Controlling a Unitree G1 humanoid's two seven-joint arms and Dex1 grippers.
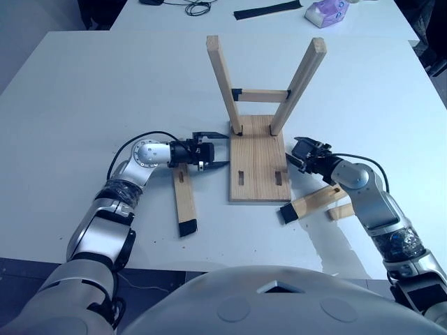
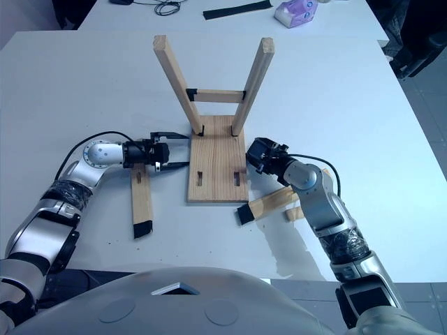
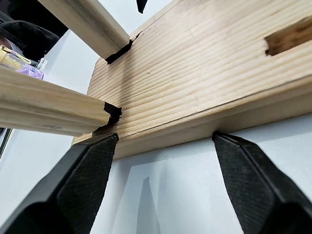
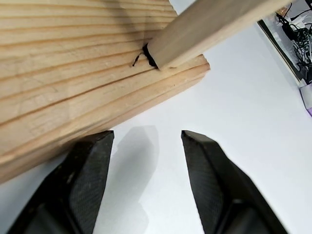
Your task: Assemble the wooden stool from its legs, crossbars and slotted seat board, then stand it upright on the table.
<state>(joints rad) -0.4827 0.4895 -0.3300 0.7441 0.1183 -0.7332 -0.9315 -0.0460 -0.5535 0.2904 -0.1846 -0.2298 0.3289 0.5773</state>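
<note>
**Left eye view: half-built stool lies between two open, empty grippers**

The slotted seat board [image 1: 257, 166] lies flat at the table's [image 1: 105, 91] middle. Two legs [image 1: 225, 84] [image 1: 300, 84] stand in the slots at its 12 o'clock end, splaying outward as they rise. One crossbar [image 1: 263, 95] joins them low down. The two slots [image 1: 240, 178] toward 6 o'clock are unfilled.

At the board's 9 o'clock, the left arm reaches in low, its forearm nearly level with the tabletop. The left gripper [image 1: 225, 151] faces the board's edge with its fingers [image 3: 85, 190] spread wide and nothing between them. Whether the tips touch the wood I cannot tell.

At 3 o'clock, the right arm bends at the elbow and angles inward. The right gripper [image 1: 293, 152] is also parted and empty, just beside the board's edge near the fitted leg.

One loose leg [image 1: 184, 202] lies at about 8 o'clock, passing under the left wrist. Another loose leg [image 1: 312, 202] lies at 4 o'clock under the right forearm, with a short wooden piece [image 1: 341, 211] beside it.
</note>
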